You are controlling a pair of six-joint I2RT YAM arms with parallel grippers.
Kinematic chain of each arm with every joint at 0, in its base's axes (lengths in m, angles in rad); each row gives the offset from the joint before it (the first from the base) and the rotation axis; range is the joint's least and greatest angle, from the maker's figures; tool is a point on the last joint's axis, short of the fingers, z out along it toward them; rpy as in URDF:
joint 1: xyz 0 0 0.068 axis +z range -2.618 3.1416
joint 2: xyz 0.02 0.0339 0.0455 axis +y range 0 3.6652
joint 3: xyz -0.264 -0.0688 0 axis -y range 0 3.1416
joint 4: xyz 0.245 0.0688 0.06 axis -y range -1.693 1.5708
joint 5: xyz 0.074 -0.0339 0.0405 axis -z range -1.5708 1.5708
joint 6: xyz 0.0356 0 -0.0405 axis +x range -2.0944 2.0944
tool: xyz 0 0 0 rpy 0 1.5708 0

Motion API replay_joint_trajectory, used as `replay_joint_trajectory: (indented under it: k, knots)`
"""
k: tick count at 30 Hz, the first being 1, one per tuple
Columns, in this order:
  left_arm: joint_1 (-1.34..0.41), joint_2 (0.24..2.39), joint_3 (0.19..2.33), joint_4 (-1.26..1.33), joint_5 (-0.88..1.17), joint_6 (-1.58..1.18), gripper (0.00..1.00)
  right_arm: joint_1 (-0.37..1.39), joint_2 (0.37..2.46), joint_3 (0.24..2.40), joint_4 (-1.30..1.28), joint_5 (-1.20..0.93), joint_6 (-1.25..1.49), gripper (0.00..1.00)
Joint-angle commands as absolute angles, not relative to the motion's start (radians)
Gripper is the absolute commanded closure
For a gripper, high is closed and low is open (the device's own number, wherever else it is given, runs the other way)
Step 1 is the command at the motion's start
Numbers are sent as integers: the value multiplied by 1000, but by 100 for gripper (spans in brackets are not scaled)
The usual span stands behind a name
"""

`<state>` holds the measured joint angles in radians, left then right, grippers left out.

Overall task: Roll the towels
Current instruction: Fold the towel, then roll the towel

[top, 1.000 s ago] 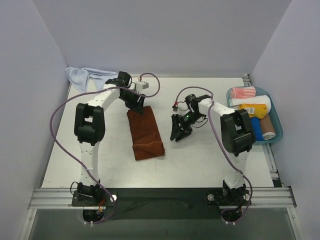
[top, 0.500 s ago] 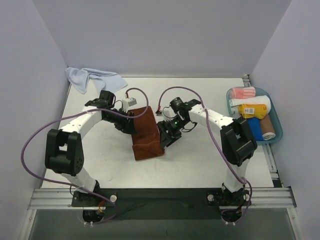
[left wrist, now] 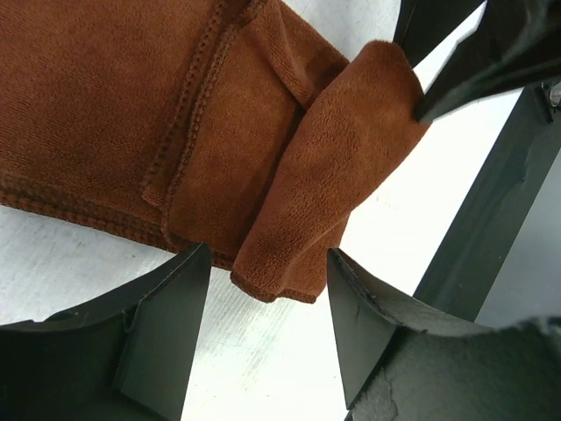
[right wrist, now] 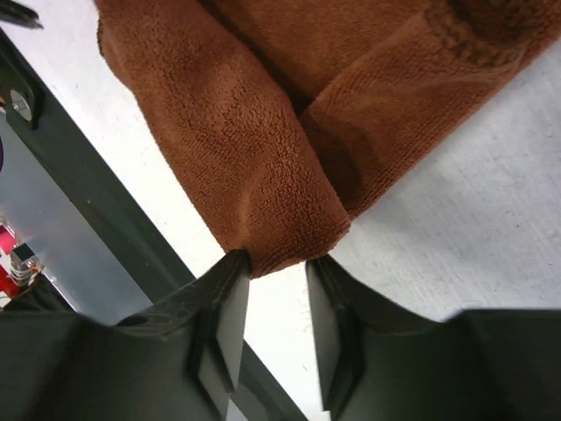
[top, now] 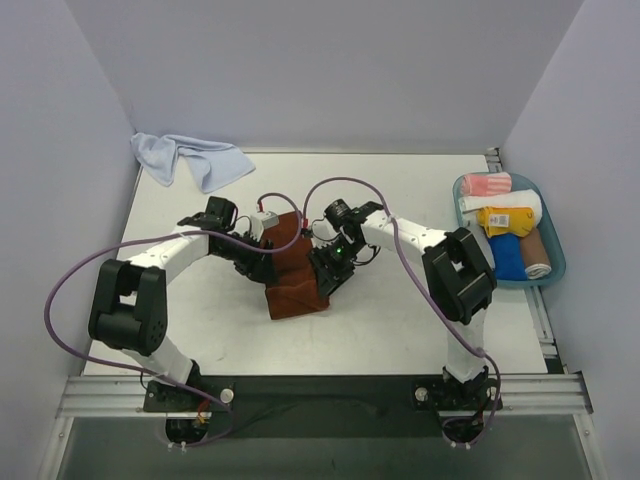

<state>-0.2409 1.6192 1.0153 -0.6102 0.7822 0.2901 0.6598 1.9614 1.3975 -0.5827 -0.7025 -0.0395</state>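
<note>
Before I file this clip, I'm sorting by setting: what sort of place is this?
Probably a robotics lab cell: plain walls box in a white table, two arms are bolted at its edge, and a tray holds rolled cloths.

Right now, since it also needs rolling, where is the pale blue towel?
In the top view the pale blue towel lies crumpled at the far left corner of the table, well apart from the brown towel at centre.

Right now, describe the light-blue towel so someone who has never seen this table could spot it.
Look at the white table, then at its far left corner. The light-blue towel lies bunched there. Unlike the rust-brown towel at mid-table, it is pale and sits alone.
</note>
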Motion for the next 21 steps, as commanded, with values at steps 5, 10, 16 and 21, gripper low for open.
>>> replay_joint_trajectory:
  k: [5, 10, 16, 21]
  knots:
    - [-244, 1603, 983, -520, 827, 278, 35, 638, 2000, 1480, -591, -703, -18, 89]
    - [-244, 1575, 966, -517, 819, 290, 38, 604, 2017, 1511, -574, -764, 44, 100]
    - [-250, 1621, 965, -496, 766, 279, 41, 566, 2069, 1528, -532, -792, 94, 100]
    - [-249, 1642, 970, -483, 738, 285, 47, 568, 2149, 1520, -526, -769, 95, 100]
